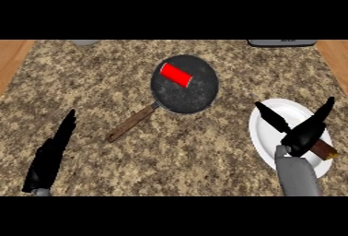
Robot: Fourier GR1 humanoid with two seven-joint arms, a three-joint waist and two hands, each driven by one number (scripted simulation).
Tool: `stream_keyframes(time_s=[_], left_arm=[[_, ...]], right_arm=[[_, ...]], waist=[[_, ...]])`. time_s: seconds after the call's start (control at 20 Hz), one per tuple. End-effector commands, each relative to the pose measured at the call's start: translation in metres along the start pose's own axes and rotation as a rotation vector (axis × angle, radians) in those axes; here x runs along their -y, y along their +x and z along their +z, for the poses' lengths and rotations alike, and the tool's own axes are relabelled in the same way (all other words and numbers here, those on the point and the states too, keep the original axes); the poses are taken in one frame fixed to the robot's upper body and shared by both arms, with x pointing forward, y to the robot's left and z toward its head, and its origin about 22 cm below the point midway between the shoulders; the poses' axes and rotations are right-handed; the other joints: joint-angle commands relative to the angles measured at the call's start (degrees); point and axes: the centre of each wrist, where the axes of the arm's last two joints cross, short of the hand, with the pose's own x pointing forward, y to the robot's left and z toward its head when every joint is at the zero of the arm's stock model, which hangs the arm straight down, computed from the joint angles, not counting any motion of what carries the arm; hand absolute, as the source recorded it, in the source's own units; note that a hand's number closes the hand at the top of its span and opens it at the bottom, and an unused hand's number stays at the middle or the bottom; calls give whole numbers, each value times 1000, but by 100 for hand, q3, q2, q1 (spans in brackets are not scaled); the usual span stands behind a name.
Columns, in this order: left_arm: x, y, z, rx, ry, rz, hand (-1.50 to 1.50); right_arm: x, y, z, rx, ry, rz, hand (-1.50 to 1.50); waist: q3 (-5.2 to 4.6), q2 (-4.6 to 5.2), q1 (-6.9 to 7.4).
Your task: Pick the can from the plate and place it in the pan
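Speckled brown stone worktop (pixel 204 156) seen from steeply above. Near the middle, a dark round pan (pixel 194 94) with a brown wooden handle angling down toward the lower left. Inside the pan, toward its upper left, a red can (pixel 176 74) lying on its side. At right, a white plate (pixel 272 131) with nothing red on it. Over the plate, right hand (pixel 301 133), fingers (pixel 270 116) spread wide apart and straight, holding nothing, thumb and fingers forked like a V. A small brown object (pixel 325 150) just beside that wrist, at the plate's right edge; unclear what. At lower left, left hand (pixel 49 154), fingers straight and together, open, apart from everything.
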Motion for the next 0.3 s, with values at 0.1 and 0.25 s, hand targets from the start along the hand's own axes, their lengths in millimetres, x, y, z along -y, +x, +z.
stream_keyframes(time_s=[0.1,0.25], left_arm=[[4,16,-6,14,-6,-2,0],[-5,11,17,14,-41,2,0]], right_arm=[[83,-4,10,6,24,29,-150],[117,3,10,27,40,27,-150]], waist=[[3,32,56],[6,33,105]])
